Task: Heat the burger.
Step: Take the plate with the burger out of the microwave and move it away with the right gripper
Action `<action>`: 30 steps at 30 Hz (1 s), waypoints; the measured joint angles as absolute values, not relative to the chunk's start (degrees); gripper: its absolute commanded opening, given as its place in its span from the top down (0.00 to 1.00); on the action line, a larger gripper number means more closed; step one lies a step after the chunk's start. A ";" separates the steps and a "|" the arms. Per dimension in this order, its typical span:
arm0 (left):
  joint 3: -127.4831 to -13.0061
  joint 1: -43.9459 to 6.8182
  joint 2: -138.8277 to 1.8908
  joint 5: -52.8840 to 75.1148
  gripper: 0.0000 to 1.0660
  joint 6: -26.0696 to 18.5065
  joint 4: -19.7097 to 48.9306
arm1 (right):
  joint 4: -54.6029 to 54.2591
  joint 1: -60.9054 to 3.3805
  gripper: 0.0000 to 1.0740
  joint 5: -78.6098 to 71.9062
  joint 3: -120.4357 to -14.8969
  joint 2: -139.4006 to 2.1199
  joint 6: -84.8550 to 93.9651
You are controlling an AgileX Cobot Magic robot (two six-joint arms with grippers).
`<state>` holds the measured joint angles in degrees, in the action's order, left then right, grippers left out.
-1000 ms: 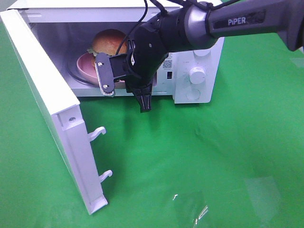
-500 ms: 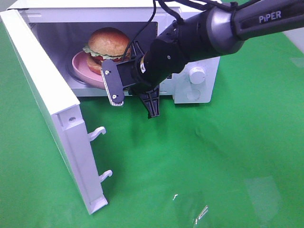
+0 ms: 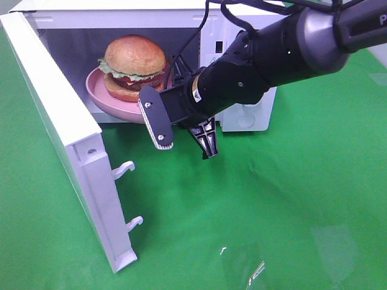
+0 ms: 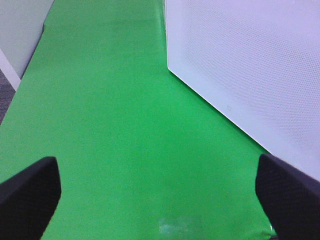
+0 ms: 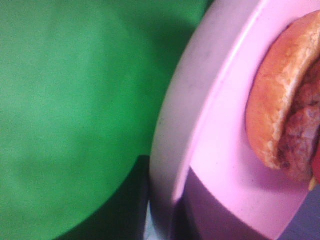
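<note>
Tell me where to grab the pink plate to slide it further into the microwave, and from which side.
Grip the plate by its raised front rim, coming from the open front of the microwave. The burger fills the centre and the cavity walls block the other sides, so a thin pinch over the near edge is probably the only clear hold.

pink plate [image 5: 220, 150] close-up | burger [image 5: 280, 115] on it | green cloth [image 5: 75, 100] beside

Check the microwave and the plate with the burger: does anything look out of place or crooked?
The pink plate sticks out past the front edge of the microwave, whose door is open. The burger sits upright on the plate, intact. Nothing looks spilled or damaged.
</note>
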<state>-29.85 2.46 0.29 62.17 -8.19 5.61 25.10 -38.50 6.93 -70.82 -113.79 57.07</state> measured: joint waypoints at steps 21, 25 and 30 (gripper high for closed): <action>-29.85 2.46 0.29 62.17 0.08 -8.19 5.61 | 25.78 -38.62 1.00 4.30 -51.74 -98.55 57.12; -29.85 2.46 0.29 62.17 0.08 -8.19 5.61 | 25.90 -38.79 1.00 4.58 -49.10 -96.20 56.78; -29.85 2.46 0.29 62.17 0.08 -8.19 5.61 | 25.90 -39.19 1.00 4.93 -46.93 -94.25 56.38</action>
<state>-29.85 2.46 0.29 62.17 -8.19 5.61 25.90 -39.19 4.93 -46.93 -94.25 56.38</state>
